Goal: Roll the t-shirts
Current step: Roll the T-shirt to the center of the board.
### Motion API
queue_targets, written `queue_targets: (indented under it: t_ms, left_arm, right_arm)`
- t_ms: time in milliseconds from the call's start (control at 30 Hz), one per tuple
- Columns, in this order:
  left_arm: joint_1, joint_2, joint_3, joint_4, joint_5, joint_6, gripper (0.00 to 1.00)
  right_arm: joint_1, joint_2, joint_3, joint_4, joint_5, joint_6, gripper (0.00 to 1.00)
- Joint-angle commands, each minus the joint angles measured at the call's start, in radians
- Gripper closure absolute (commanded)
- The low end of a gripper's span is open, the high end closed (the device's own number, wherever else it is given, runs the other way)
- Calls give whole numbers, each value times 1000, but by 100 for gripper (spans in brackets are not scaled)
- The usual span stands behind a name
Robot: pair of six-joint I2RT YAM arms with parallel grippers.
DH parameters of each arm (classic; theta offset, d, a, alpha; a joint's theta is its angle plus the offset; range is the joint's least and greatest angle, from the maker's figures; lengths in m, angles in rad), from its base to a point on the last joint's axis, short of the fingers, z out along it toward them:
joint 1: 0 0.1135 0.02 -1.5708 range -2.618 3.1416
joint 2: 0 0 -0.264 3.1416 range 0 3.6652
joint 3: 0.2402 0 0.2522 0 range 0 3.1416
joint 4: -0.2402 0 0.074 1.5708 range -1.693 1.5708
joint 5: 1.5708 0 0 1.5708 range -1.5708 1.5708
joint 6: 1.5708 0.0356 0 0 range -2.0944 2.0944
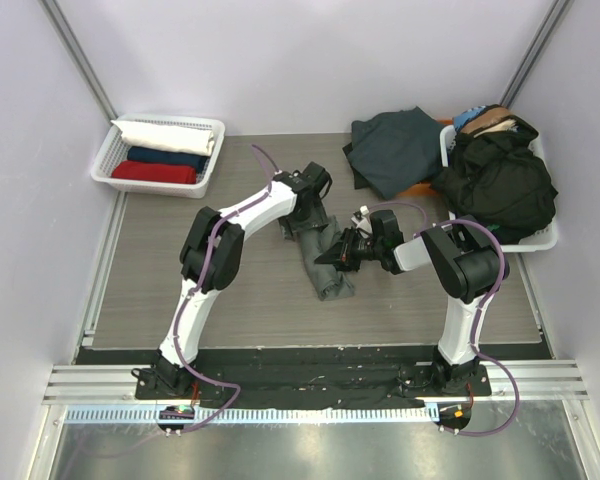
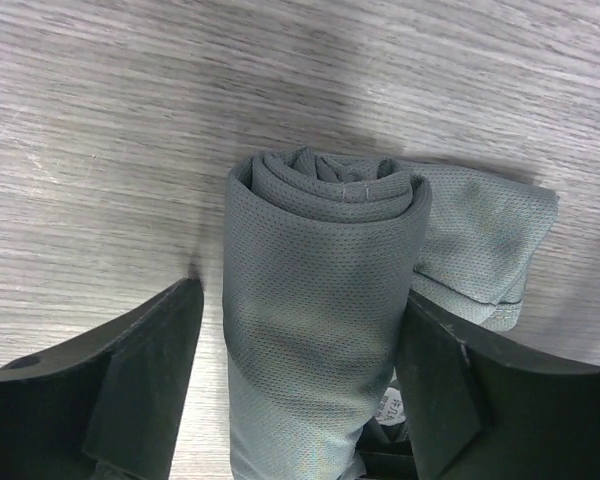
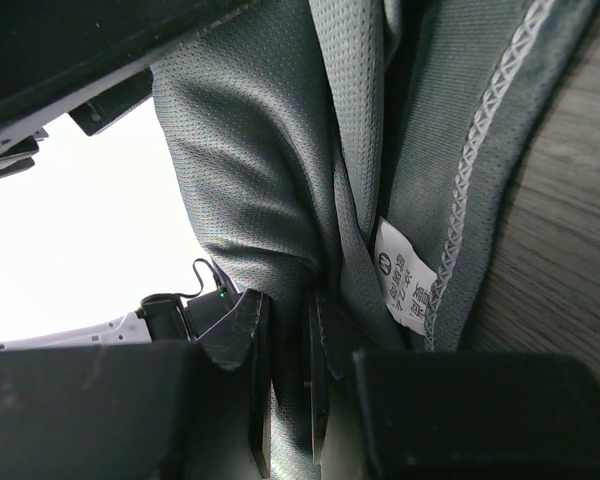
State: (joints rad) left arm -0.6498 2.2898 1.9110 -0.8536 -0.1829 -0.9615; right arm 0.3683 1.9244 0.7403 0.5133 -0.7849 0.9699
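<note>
A grey-green t-shirt (image 1: 323, 262) lies partly rolled in the middle of the table. In the left wrist view its rolled end (image 2: 325, 290) faces the camera with the spiral of layers showing. My left gripper (image 2: 295, 400) straddles that roll, open: the right finger (image 2: 450, 390) touches the cloth, while a narrow gap shows at the left finger (image 2: 145, 380). My right gripper (image 3: 290, 400) is shut on a fold of the same shirt, close to its white care label (image 3: 408, 275). From above, the left gripper (image 1: 305, 215) is at the shirt's far end and the right gripper (image 1: 340, 255) at its right side.
A white basket (image 1: 105, 165) at the back left holds rolled white, navy and red shirts. A dark teal shirt (image 1: 395, 150) lies loose at the back right. Beside it a second white basket (image 1: 542, 240) is heaped with black clothing (image 1: 500, 185).
</note>
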Motion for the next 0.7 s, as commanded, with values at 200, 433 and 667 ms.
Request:
queue_targets:
  t_ms: [200, 433, 667]
  left_arm:
    - [-7, 2, -9, -33, -27, 4, 41]
    - [-11, 5, 2, -51, -104, -5, 73]
    - [-11, 22, 5, -58, -124, -19, 78]
  right_arm:
    - [6, 2, -22, -24, 13, -13, 97]
    - [9, -18, -21, -24, 9, 4, 89]
    - [14, -67, -25, -93, 32, -14, 64]
